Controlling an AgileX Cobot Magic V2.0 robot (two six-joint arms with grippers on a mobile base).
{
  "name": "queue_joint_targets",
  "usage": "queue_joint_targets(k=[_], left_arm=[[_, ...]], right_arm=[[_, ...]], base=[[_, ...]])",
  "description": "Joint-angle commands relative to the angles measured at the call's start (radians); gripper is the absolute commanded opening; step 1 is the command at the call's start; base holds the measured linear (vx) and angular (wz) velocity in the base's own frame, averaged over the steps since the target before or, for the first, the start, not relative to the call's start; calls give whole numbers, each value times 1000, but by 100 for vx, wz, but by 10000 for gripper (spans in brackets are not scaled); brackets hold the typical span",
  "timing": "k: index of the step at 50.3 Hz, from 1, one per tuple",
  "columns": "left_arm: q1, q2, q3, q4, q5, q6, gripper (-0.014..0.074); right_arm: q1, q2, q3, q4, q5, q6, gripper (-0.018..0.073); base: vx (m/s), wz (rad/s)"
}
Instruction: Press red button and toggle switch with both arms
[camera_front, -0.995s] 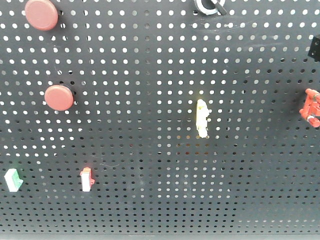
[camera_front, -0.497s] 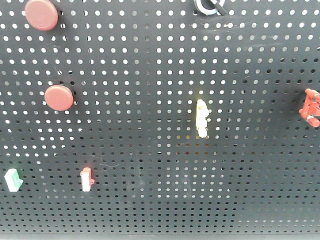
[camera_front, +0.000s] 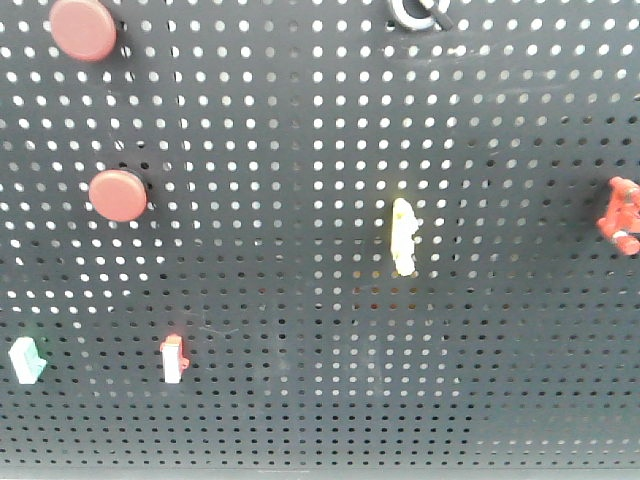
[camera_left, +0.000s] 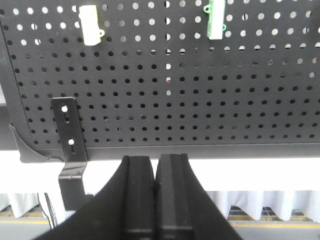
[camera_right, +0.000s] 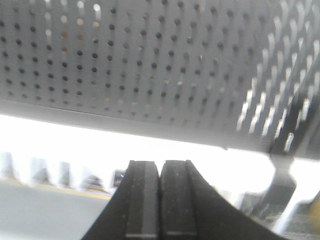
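Note:
Two round red buttons sit on the black pegboard (camera_front: 300, 120) in the front view, one at the top left (camera_front: 83, 28) and one lower (camera_front: 118, 195). A yellow toggle switch (camera_front: 403, 237) stands mid-board. Neither arm shows in the front view. In the left wrist view my left gripper (camera_left: 156, 160) is shut and empty, below the board's bottom edge; a pale yellow switch (camera_left: 91, 25) and a green-trimmed switch (camera_left: 216, 20) are above it. In the right wrist view my right gripper (camera_right: 160, 164) is shut and empty, under the blurred board (camera_right: 150, 65).
A small red-topped white switch (camera_front: 173, 358) and a green-topped one (camera_front: 25, 360) sit low on the left. A red part (camera_front: 622, 214) is at the right edge, a white ring (camera_front: 420, 12) at the top. A metal bracket (camera_left: 70, 135) holds the board's lower left corner.
A black part at the right edge of the front view has gone out of sight. The red part at the right edge has shifted slightly. The buttons and switches look unchanged.

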Motion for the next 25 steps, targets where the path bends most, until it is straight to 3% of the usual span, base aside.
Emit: queue_joint_targets(k=[1,9,25], left_arm=[[-1,17,26,-8,-81,-2,2],[-1,19,26,-8,-82,-2,2],[-1,19,26,-8,-80,-1,2]], right_arm=[[-5,-11,13,29,-84,-3,-3],[1,-21,11,118,-111,55,-3],[1,-21,11,111,-112,50,-3]], base=[[0,1],[0,0],[0,0]])
